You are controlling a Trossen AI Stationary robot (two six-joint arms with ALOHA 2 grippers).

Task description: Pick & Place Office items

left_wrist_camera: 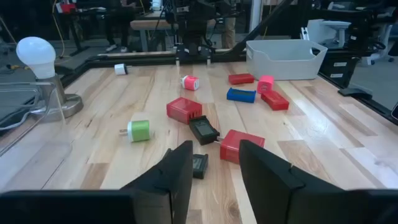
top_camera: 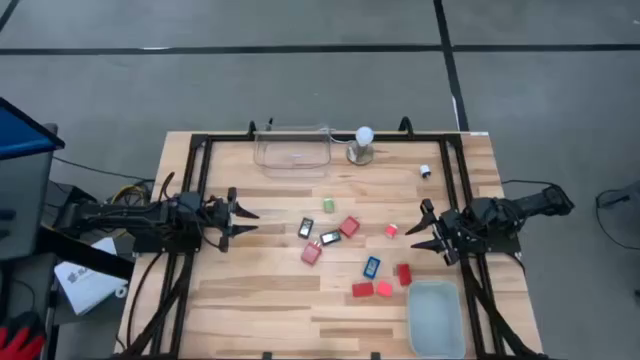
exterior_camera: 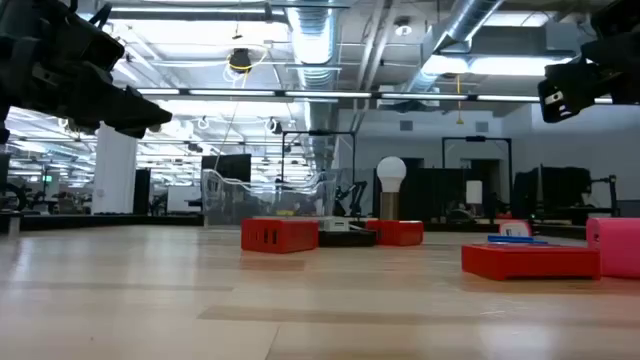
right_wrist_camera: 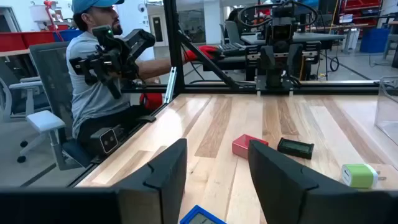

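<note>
Office items lie scattered over the middle of the wooden desk (top_camera: 250, 300), none of them held. I see a small green block (top_camera: 328, 205) toward the far edge, with a black-and-white piece (top_camera: 306, 227) and a dark flat piece (top_camera: 330, 238) just nearer. A red block (top_camera: 349, 227) sits beside those, and another red block (top_camera: 311, 253) lies nearer the front edge. A small pink block (top_camera: 391, 231) rests toward the right, a flat blue piece (top_camera: 372, 266) near the centre. Three more red or pink blocks (top_camera: 362, 290) cluster near the front right, close to a pale grey plastic bin (top_camera: 435, 318) at the front right corner. A tiny white piece (top_camera: 425, 171) sits alone by the far right corner.

My left gripper (top_camera: 248, 222) hovers above the left side of the desk, fingers parted and empty. My right gripper (top_camera: 420, 230) hovers on the right side, fingers likewise spread, holding nothing.

A clear plastic tray (top_camera: 292, 152) and a white bulb on a round metal base (top_camera: 362, 145) stand along the far edge. A person in a blue cap (right_wrist_camera: 99, 68) sits beyond the desk.
</note>
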